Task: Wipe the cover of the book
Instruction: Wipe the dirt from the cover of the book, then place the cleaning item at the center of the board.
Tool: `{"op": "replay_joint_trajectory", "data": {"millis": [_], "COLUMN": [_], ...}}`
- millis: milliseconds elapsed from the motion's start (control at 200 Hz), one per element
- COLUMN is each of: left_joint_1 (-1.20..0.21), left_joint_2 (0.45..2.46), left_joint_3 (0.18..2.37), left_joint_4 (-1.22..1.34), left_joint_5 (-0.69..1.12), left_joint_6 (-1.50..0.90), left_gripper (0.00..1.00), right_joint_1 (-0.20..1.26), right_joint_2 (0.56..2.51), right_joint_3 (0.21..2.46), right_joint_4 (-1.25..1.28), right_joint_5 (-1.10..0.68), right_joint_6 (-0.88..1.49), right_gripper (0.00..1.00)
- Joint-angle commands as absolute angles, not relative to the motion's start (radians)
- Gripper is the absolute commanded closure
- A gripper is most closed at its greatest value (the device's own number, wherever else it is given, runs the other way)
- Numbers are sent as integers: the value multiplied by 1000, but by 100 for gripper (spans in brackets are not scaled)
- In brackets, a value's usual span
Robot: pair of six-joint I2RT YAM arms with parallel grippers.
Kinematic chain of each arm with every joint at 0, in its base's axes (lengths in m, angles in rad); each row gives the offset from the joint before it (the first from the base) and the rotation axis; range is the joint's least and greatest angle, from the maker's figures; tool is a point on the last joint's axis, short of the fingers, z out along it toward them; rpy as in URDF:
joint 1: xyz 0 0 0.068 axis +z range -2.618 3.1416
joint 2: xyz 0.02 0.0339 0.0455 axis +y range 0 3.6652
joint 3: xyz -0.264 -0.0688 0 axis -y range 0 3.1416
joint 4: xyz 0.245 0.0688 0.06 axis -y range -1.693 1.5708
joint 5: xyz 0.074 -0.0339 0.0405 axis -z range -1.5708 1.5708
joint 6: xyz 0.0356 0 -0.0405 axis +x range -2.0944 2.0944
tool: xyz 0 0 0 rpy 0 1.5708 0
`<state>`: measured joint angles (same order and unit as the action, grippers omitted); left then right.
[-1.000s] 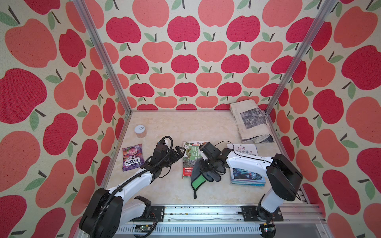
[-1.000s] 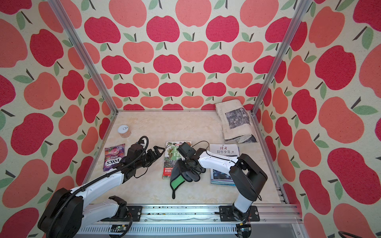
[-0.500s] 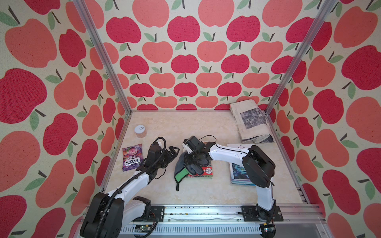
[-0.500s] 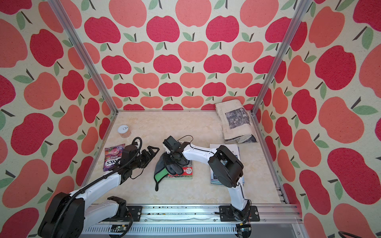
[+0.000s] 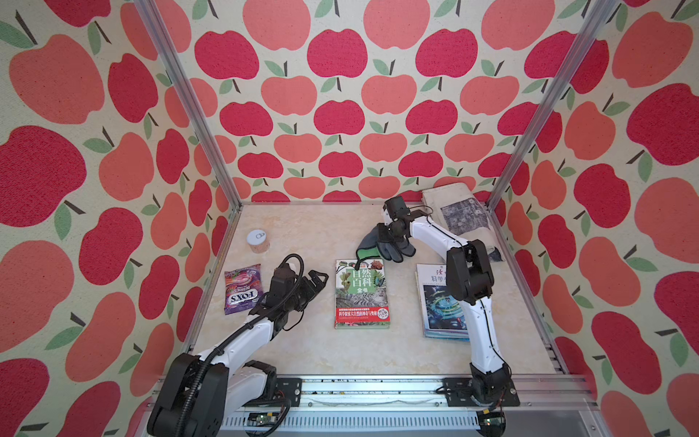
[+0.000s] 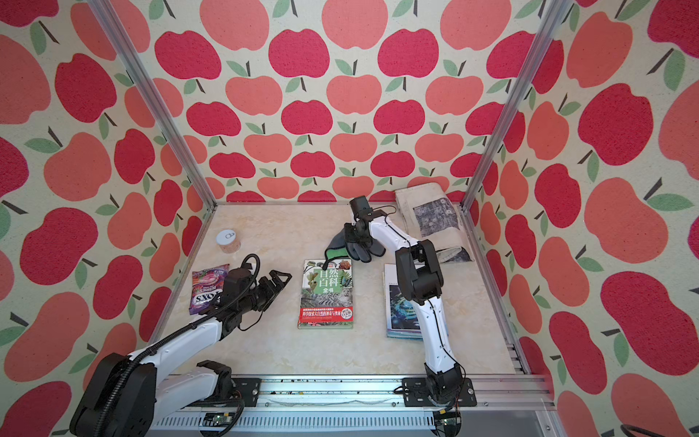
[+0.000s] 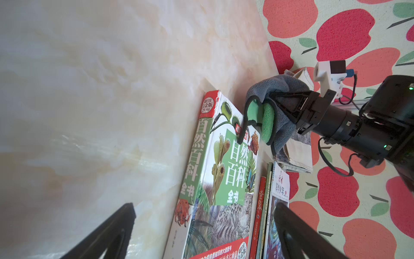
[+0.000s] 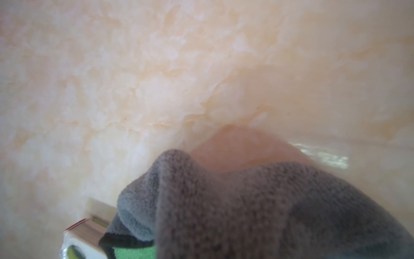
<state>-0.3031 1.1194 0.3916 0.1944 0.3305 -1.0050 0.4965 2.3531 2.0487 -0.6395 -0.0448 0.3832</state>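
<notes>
The book lies flat mid-table, its green nature cover facing up. My right gripper is shut on a grey cloth with a green lining, just beyond the book's far edge. The cloth's black loop trails onto the cover's far edge. In the right wrist view the cloth hides the jaws. My left gripper is open left of the book, holding nothing.
A purple candy bag and a small jar sit by the left wall. A stack of thin books lies right of the book, under the right arm. A folded newspaper fills the far right corner.
My right gripper dragged the cloth leftward over the book, then moved to the far side past the book's far edge, leaving the cover showing. The left arm drew back slightly, still open.
</notes>
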Motion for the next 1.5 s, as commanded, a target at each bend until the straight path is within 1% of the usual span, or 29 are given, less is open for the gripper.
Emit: {"op": "replay_joint_trajectory", "data": {"millis": [0, 40, 70, 105, 115, 125, 180, 240, 280, 340, 440, 500, 550, 631, 721, 796, 941, 1111, 1236, 1301, 1376, 1496], "left_joint_1": [-331, -344, -351, -358, -359, -361, -372, -382, -391, -411, -480, -514, -519, -518, -526, -537, -562, -592, -576, -556, -533, -510], "left_joint_2": [1144, 1162, 1174, 1189, 1194, 1199, 1224, 1252, 1268, 1290, 1312, 1348, 1407, 1532, 1697, 1837, 2055, 2228, 2358, 2402, 2426, 2438], "left_joint_3": [412, 417, 419, 419, 420, 420, 422, 429, 436, 456, 560, 665, 749, 864, 1010, 1140, 1434, 1695, 1890, 1940, 1949, 1968], "left_joint_4": [218, 225, 232, 245, 249, 252, 266, 283, 294, 311, 245, 170, 153, 185, 231, 250, 208, 147, 13, -40, -55, -114], "left_joint_5": [353, 351, 351, 353, 353, 353, 357, 366, 368, 370, 317, 287, 303, 349, 386, 400, 445, 412, 350, 311, 286, 263], "left_joint_6": [-1014, -1014, -1017, -1021, -1023, -1024, -1025, -1025, -1026, -1014, -921, -846, -819, -807, -807, -799, -777, -806, -871, -907, -943, -925], "left_gripper": [1, 1, 1, 1, 1, 1, 1, 1, 1, 1, 1, 1, 1, 1, 1, 1, 1, 1, 1, 1, 1, 1], "right_joint_1": [466, 445, 431, 419, 417, 415, 410, 407, 399, 386, 399, 390, 366, 333, 307, 301, 302, 311, 298, 287, 272, 250], "right_joint_2": [2409, 2420, 2422, 2427, 2429, 2431, 2430, 2394, 2358, 2302, 2245, 2210, 2175, 2121, 2079, 2063, 2068, 2073, 2037, 1997, 1939, 1860], "right_joint_3": [2253, 2297, 2322, 2348, 2359, 2374, 2424, 2410, 2377, 2302, 2230, 2167, 2092, 1984, 1895, 1857, 1846, 1828, 1791, 1790, 1781, 1749], "right_joint_4": [-894, -926, -944, -968, -978, -992, -1049, -1061, -1055, -1022, -1024, -990, -923, -790, -666, -601, -546, -510, -469, -496, -520, -524], "right_joint_5": [143, 158, 160, 148, 148, 151, 196, 211, 155, 22, 10, -93, -225, -382, -488, -533, -587, -605, -595, -528, -459, -430], "right_joint_6": [237, 229, 221, 198, 191, 185, 159, 146, 151, 172, 176, 193, 247, 351, 456, 515, 597, 644, 688, 673, 650, 626], "right_gripper": [77, 60, 35, 7, 2, 1, 1, 1, 1, 1, 1, 1, 1, 1, 1, 1, 1, 1, 1, 1, 1, 1]}}
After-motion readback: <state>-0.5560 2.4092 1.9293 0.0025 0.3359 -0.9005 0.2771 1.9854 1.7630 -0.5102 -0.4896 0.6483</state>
